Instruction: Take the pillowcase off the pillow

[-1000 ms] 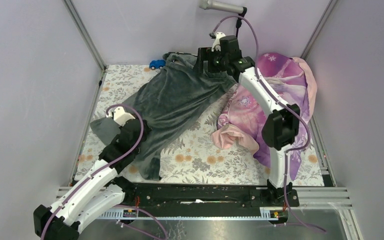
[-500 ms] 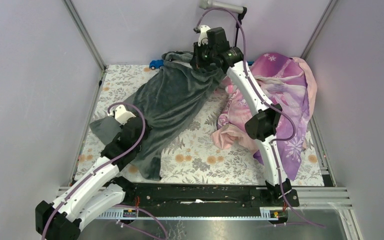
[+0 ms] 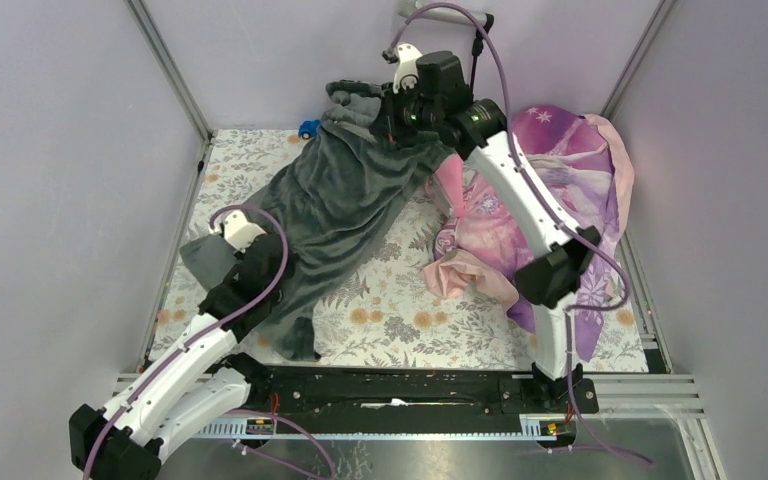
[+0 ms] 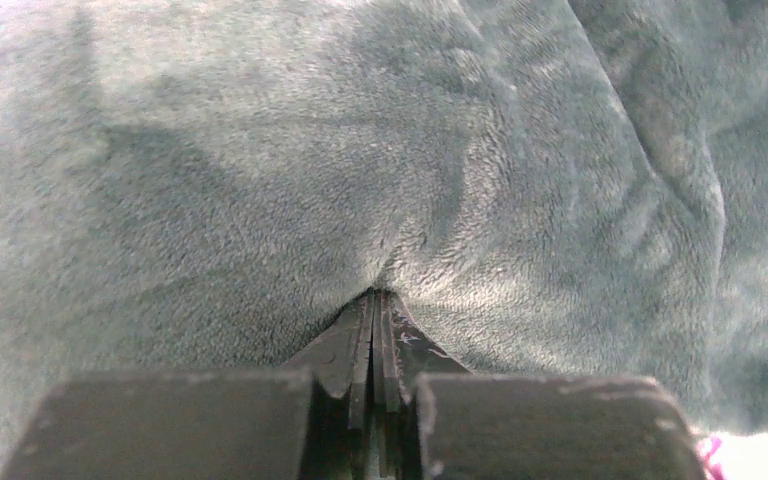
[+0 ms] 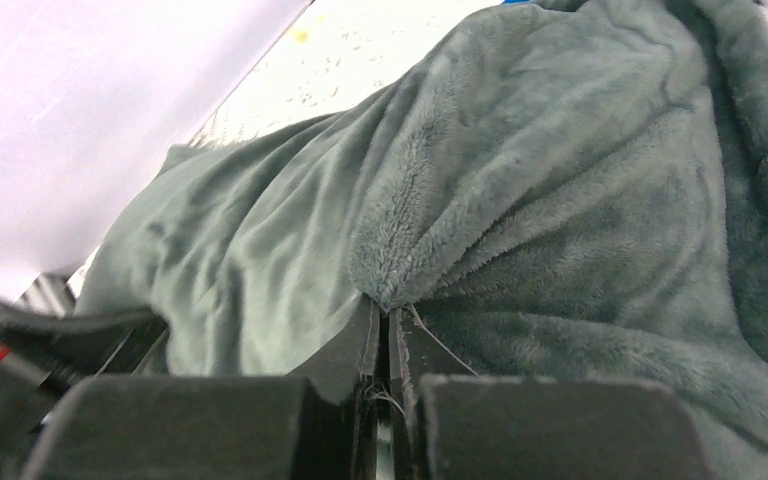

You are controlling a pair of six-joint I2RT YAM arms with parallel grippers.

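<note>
Right hand [image 5: 384, 312] and left hand [image 4: 375, 300] each pinch folds of plush, wrinkly grey-green pillowcase [image 3: 345, 200].

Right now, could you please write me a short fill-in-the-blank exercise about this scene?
The left fingers and right fingers are both shut on the dark ___.
The small toy car is coloured ___.
The princess-print fabric lies on the robot's ___ side.
Missing: pillowcase; blue; right.
</note>
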